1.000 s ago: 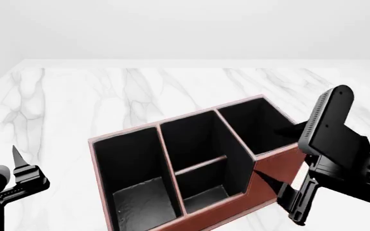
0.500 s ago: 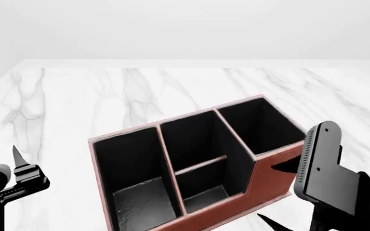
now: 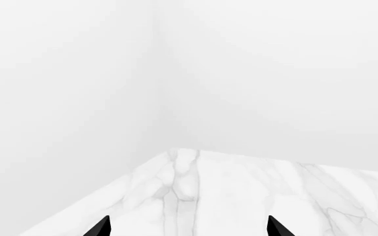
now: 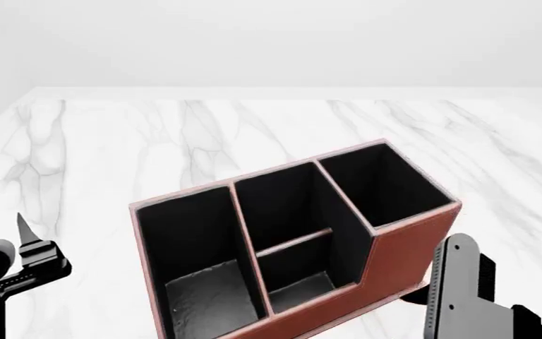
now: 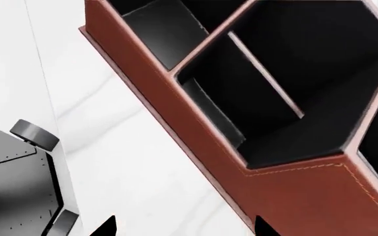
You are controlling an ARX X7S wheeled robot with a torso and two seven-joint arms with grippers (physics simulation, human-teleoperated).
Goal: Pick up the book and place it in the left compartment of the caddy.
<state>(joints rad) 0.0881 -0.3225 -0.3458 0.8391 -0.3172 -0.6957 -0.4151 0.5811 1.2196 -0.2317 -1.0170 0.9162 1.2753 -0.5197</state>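
Head view: caddy [image 4: 398,244] amid bare marble [image 4: 111,141].

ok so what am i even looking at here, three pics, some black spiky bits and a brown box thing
These are simulator renders from a two-armed robot on wheels. One picture looks down from its head; the other two come from cameras near each hand. The brown box is a leather-look desk caddy with black-lined compartments, standing on a white marble table. The black spikes are fingertips: the left hand faces bare marble and a wall, while the right hand looks along the caddy's front wall. Both hands are open and hold nothing. In the head picture the right arm shows at the lower right. No book appears in any picture.
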